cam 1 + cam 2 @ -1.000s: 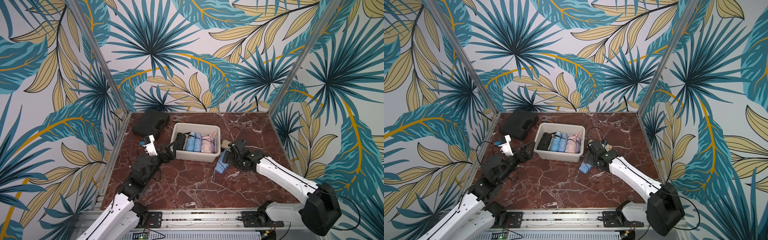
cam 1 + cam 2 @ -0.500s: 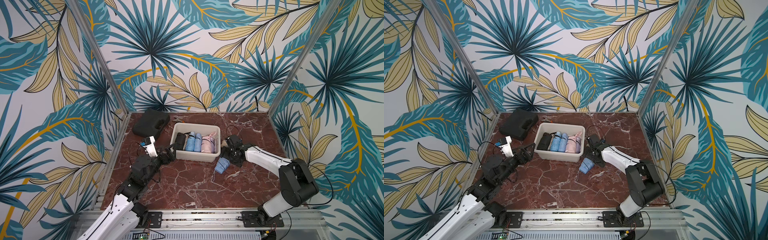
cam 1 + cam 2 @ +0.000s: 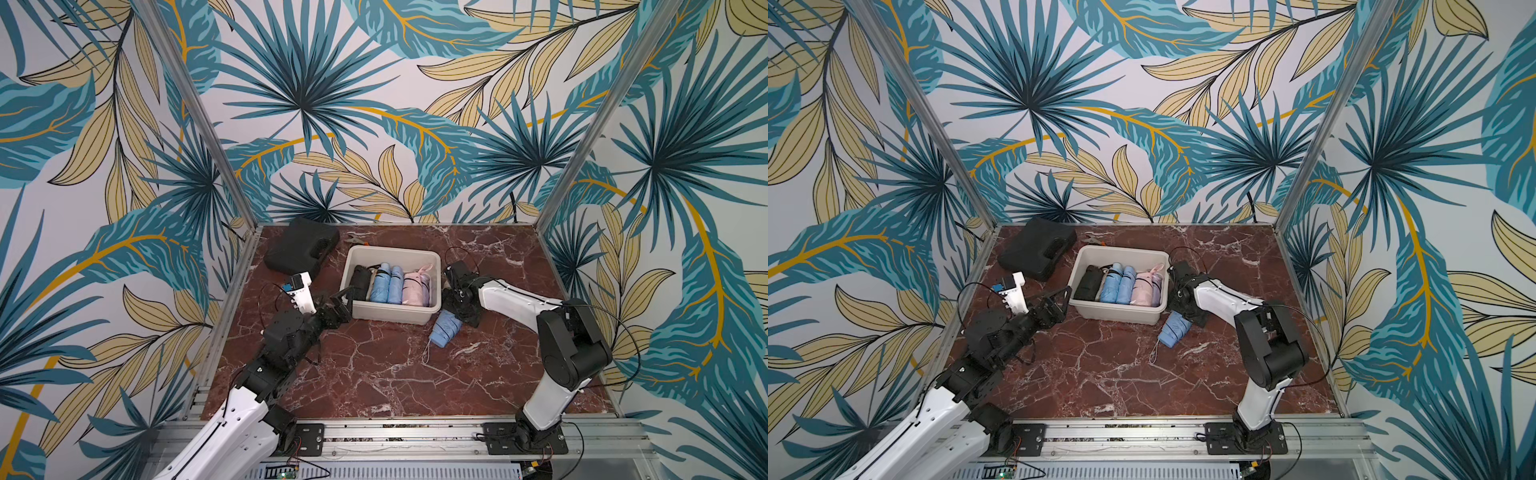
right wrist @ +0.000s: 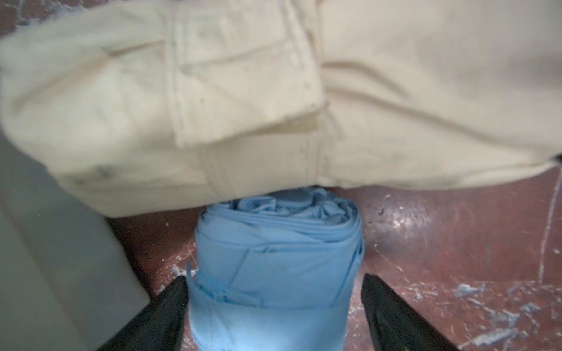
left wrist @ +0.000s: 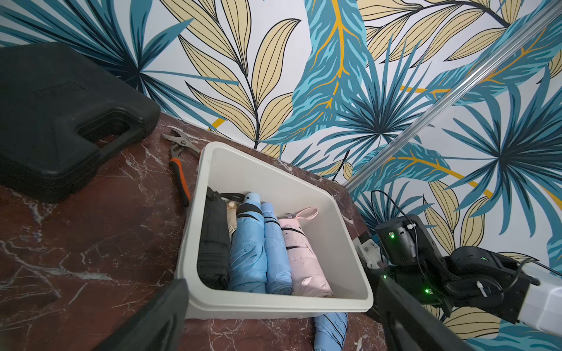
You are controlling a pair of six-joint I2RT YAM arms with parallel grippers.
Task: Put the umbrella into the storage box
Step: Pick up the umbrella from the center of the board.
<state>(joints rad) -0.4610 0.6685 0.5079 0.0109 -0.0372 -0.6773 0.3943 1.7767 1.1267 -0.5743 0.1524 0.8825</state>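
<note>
Umbrella (image 3: pixel 444 334) — blue, folded — lies on tabletop (image 3: pixel 374 374) just off storage box (image 3: pixel 390 314) at its 5 o'clock, long axis approx 1-to-7, 1 o'clock end inside right pincer (image 4: pixel 273 282) w/ jaws spread, not yet clamped; left pincer (image 3: pixel 343 305), also spread, is farther off.

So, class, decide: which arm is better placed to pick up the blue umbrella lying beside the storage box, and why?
Right. The right gripper straddles the blue umbrella, its jaws open on either side. The left gripper, also open, sits across the storage box, apart from the umbrella.
</note>
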